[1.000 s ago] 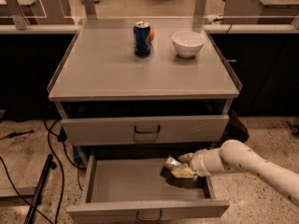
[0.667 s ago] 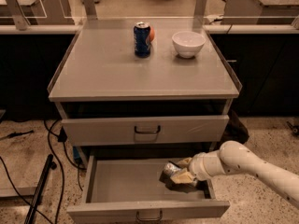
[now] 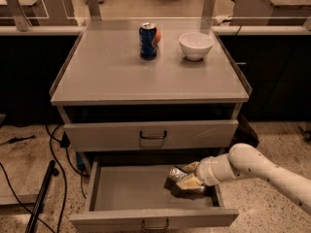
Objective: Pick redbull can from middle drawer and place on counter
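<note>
The middle drawer (image 3: 131,191) is pulled open at the bottom of the grey cabinet. The redbull can (image 3: 175,173), slim and silver, lies tilted on the drawer floor at its right side. My gripper (image 3: 188,175) reaches in from the right with its pale fingers (image 3: 190,182) around the can's right end. The white arm (image 3: 252,166) comes in from the lower right. The counter (image 3: 146,74) is the broad grey top above.
A dark-blue soda can (image 3: 148,41) stands on the counter at the back, with a small orange thing behind it. A white bowl (image 3: 196,45) sits to its right. The upper drawer (image 3: 150,134) is closed. Cables lie on the floor at left.
The gripper has moved only slightly, still closed on the can. The can has shifted a little with it.
</note>
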You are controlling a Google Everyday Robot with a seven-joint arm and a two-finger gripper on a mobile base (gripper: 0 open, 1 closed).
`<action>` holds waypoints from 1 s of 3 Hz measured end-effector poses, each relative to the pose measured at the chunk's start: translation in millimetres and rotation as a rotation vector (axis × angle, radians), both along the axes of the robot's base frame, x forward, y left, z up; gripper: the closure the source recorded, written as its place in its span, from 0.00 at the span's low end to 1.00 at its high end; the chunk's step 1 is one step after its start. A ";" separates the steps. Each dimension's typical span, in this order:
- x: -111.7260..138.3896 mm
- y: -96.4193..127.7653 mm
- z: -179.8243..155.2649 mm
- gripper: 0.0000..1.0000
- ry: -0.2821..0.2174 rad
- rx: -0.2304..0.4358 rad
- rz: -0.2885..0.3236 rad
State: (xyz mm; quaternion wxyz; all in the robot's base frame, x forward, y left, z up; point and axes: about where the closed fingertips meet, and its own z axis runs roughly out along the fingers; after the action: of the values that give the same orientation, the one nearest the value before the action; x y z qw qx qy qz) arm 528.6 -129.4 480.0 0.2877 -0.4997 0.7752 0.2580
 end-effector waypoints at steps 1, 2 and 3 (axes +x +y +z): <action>-3.3 7.7 52.5 1.00 -0.014 0.018 0.059; -1.9 16.6 156.7 1.00 -0.056 -0.016 0.147; 7.7 22.0 243.5 1.00 -0.129 -0.075 0.200</action>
State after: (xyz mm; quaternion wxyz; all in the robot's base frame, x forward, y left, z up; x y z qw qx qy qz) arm 536.4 -107.5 723.5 0.2909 -0.6005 0.7104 0.2237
